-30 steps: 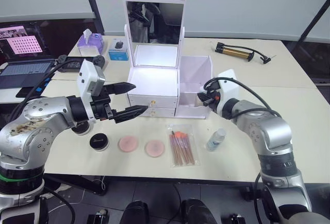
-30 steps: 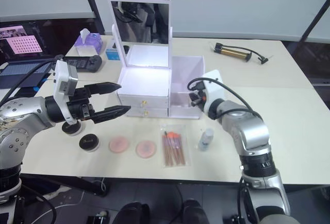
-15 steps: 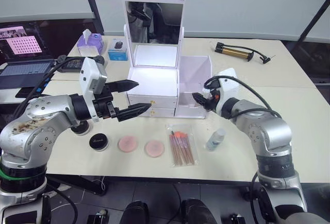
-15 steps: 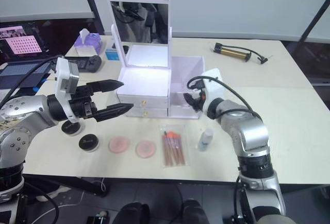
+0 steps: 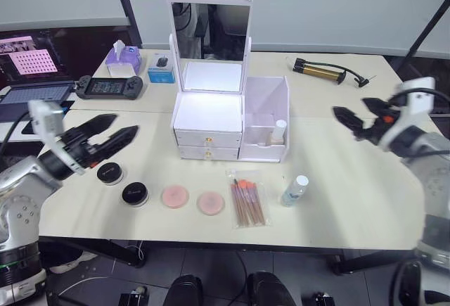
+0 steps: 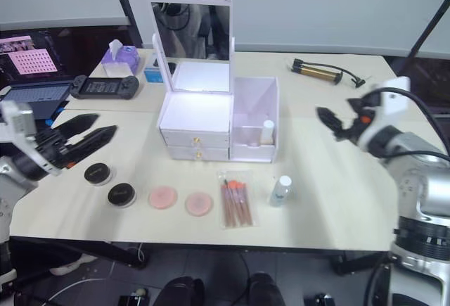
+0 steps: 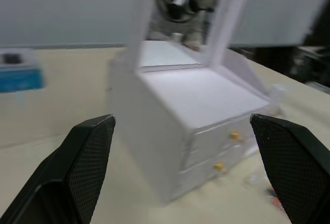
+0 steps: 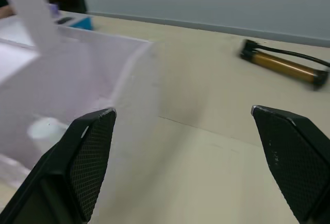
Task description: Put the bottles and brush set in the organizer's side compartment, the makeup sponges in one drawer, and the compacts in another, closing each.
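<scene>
Both grippers, left gripper (image 5: 105, 131) and right gripper (image 5: 355, 119), gape empty, flanking the organizer (image 5: 211, 119) (hand pump (image 5: 320, 71) behind, black jars (image 5: 123, 183) front-left)

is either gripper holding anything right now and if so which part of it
Nothing is held. The left gripper and the right gripper are both open and empty, out to the sides of the organizer.

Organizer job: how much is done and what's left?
Done: the beige foundation bottle stands in the white organizer's side compartment. In hand: nothing; left gripper and right gripper are open. Left: clear teal-label bottle, pouched pink brush set, two peach sponges, two black round compacts; both drawers are shut.
</scene>
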You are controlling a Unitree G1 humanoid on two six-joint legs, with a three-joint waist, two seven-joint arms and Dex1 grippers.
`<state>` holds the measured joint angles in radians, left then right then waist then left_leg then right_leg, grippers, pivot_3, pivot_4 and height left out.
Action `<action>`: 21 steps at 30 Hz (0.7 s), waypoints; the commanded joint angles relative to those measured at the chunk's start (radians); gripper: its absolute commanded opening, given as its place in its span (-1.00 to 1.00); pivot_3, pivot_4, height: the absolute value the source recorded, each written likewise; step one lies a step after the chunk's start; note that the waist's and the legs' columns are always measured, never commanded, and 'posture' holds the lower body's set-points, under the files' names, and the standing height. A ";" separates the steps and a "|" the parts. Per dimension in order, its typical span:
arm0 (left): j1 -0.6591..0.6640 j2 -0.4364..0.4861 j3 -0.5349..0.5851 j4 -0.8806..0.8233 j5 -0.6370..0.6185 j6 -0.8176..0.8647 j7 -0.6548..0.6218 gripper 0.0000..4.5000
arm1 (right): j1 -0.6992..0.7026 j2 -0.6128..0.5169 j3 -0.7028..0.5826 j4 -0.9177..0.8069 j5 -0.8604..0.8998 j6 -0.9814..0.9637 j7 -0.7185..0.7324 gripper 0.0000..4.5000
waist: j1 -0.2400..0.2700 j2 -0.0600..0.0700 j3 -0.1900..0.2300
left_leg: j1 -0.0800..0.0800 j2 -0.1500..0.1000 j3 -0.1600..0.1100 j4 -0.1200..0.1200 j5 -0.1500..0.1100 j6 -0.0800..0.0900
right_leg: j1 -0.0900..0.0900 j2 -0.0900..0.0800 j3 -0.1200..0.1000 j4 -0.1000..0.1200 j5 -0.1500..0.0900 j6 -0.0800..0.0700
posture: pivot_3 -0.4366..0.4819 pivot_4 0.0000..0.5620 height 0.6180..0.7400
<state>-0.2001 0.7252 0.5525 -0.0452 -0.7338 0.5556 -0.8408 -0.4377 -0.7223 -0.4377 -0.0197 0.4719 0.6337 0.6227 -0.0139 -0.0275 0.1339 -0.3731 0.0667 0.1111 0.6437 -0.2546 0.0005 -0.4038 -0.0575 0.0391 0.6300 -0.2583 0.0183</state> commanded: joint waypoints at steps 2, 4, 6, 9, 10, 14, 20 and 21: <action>0.072 0.025 0.076 0.095 0.075 -0.148 -0.024 1.00 | 0.045 -0.050 -0.054 0.156 -0.022 -0.209 0.117 0.99 | -0.001 0.000 0.000 | 0.000 0.000 0.000 0.000 0.000 0.000 | 0.000 0.000 0.000 0.000 0.000 0.000 | -0.05 -0.47 0.87; 0.115 0.046 0.108 0.147 0.102 -0.192 -0.036 1.00 | 0.083 -0.076 -0.055 0.247 -0.051 -0.298 0.163 0.99 | -0.002 0.000 0.000 | 0.001 0.000 0.001 -0.001 0.000 0.000 | 0.000 0.000 0.000 0.000 0.000 0.000 | -0.05 -0.47 0.87; 0.138 0.066 0.140 0.193 0.111 -0.221 -0.044 1.00 | 0.112 -0.092 -0.059 0.324 -0.066 -0.371 0.197 0.99 | -0.002 0.000 0.000 | 0.001 0.001 0.001 -0.001 0.000 0.000 | 0.000 0.000 0.000 0.000 0.000 0.000 | -0.05 -0.47 0.87; 0.148 0.088 0.162 0.234 0.117 -0.246 -0.048 1.00 | 0.124 -0.104 -0.057 0.394 -0.070 -0.430 0.223 0.99 | -0.001 0.000 0.000 | 0.001 0.001 0.002 -0.001 0.000 0.000 | 0.000 -0.001 0.000 0.000 0.000 0.000 | -0.05 -0.47 0.87; 0.150 0.096 0.166 0.247 0.119 -0.254 -0.055 1.00 | 0.125 -0.105 -0.058 0.412 -0.069 -0.443 0.229 0.99 | -0.001 0.000 0.000 | 0.001 0.001 0.002 -0.001 0.000 0.000 | 0.000 -0.001 0.000 0.000 0.000 0.000 | -0.05 -0.47 0.87; 0.140 0.113 0.162 0.269 0.119 -0.267 -0.064 1.00 | 0.117 -0.109 -0.054 0.438 -0.075 -0.485 0.233 0.99 | -0.001 0.000 0.000 | 0.002 0.001 0.002 -0.001 0.000 0.000 | 0.000 -0.001 0.000 0.000 0.000 0.000 | -0.05 -0.47 0.87; 0.011 0.147 0.108 0.274 0.080 -0.206 -0.094 1.00 | 0.086 -0.136 -0.036 0.360 -0.028 -0.421 0.274 0.99 | 0.000 0.000 0.000 | 0.002 0.001 0.002 -0.001 0.000 0.000 | 0.000 -0.001 0.000 0.000 0.000 0.000 | -0.05 -0.47 0.87; -0.004 0.151 0.093 0.262 0.070 -0.188 -0.110 1.00 | 0.090 -0.139 -0.032 0.331 -0.014 -0.402 0.287 0.99 | 0.000 0.000 0.000 | 0.002 0.001 0.002 -0.001 0.000 0.000 | 0.000 -0.001 0.000 0.000 0.000 0.000 | -0.05 -0.47 0.87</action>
<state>-0.1814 0.8503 0.6629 0.2544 -0.6335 0.3458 -0.9201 -0.3410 -0.8397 -0.4624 0.3841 0.4188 0.2036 0.8816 -0.0139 -0.0276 0.1339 -0.3715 0.0676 0.1132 0.6426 -0.2548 0.0003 -0.4033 -0.0586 0.0393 0.6306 -0.2584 0.0181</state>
